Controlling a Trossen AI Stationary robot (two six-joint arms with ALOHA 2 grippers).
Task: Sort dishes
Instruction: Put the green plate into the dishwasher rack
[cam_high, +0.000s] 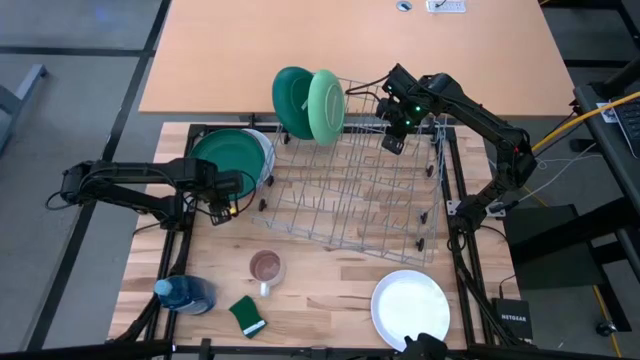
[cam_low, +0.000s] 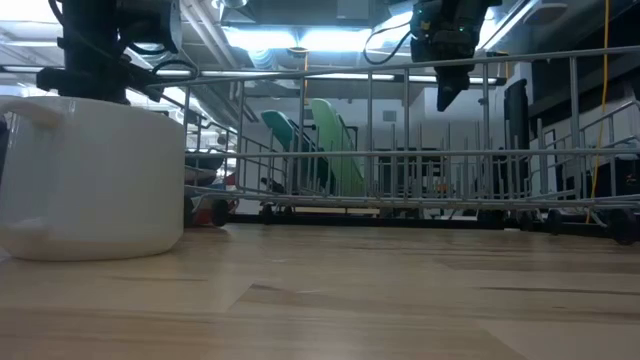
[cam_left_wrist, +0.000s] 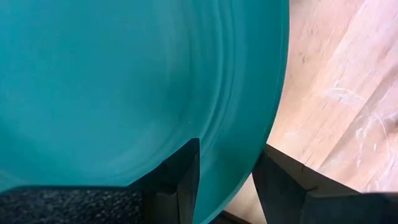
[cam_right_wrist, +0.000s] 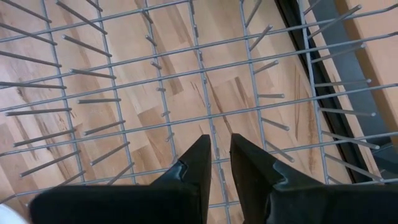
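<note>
A dark green plate (cam_high: 228, 152) lies on top of a stack at the table's left, with a white plate (cam_high: 264, 150) showing under it. My left gripper (cam_high: 228, 200) (cam_left_wrist: 231, 144) points down at this plate's near rim, open. One finger (cam_left_wrist: 180, 177) is over the plate's inside and the other (cam_left_wrist: 280, 183) is outside the rim. Another dark green plate (cam_high: 290, 100) and a light green plate (cam_high: 328, 103) stand on edge between the wires of the rack (cam_high: 350, 195). My right gripper (cam_high: 393, 143) (cam_right_wrist: 221, 138) hangs over the rack's far right, narrowly open and with nothing in it. My left gripper straddles the rim (cam_left_wrist: 245, 155) of the top dark green plate from above, one finger inside and one outside. The plate lies flat on the stack. I cannot tell whether either finger touches it.
A white plate (cam_high: 410, 308) lies flat at the near right. A small mug (cam_high: 266, 267), a green sponge (cam_high: 247, 315) and a blue bottle (cam_high: 185, 295) sit near the front left. The rack's upright wires (cam_right_wrist: 205, 106) stand below my right gripper.
</note>
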